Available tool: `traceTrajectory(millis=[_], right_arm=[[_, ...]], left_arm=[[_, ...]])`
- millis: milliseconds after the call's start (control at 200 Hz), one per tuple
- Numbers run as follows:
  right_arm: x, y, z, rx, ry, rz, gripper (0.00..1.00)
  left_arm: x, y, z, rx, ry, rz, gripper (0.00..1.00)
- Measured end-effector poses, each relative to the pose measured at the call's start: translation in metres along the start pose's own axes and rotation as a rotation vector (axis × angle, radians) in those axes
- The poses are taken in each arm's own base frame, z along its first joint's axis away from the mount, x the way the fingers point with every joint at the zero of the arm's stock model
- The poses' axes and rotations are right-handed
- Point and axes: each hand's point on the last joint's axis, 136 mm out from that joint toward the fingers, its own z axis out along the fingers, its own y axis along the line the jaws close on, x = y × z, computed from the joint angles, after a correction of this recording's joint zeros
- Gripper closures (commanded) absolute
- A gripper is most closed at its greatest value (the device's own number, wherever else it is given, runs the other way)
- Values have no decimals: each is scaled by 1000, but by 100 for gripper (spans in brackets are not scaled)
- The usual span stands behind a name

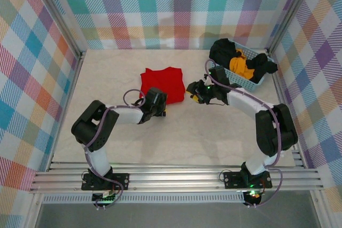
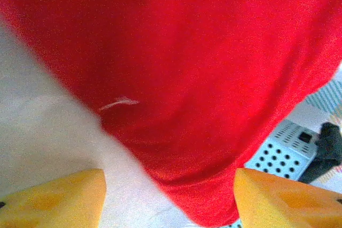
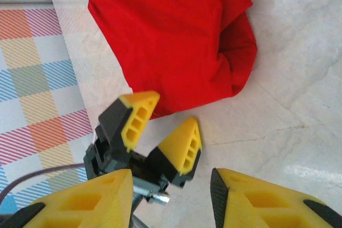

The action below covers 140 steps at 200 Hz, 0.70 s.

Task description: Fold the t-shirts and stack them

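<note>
You have the pale table (image 1: 107, 137) under both arms; on its far half, near the middle, your red t-shirt (image 1: 162, 84) lies flat, folded into a rough square. To its right, by the back right corner, the light blue basket (image 1: 243, 83) holds a black t-shirt (image 1: 222, 52) and an orange-yellow t-shirt (image 1: 239, 63) bunched together, with black cloth spilling over the rim. Your left gripper (image 3: 168, 111) sits at the red shirt's near edge, fingers well parted with nothing clamped between them; your right gripper (image 3: 171, 180) faces it from just beside the shirt's near right corner, jaws partway apart and empty.
</note>
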Motion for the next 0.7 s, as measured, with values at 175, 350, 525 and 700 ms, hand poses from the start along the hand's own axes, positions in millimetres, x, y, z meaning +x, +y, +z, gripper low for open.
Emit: traceTrajectory(millis=[175,350,525,700], right_arm=[[4,-2,1,-9,15,4,58],[8,0,-6,-16,10,0,58],[10,16,-21,-49,-10,-29,58],[11,19,-25,-55,-13,-38,58]], left_arm=[[-15,-14,30,47,-16,-36,97],[-63,-33,35,79,-70,-52,100],[-159,-51,9,60,-185,-39,100],[-255,-75,-25,59,-274,-5,100]])
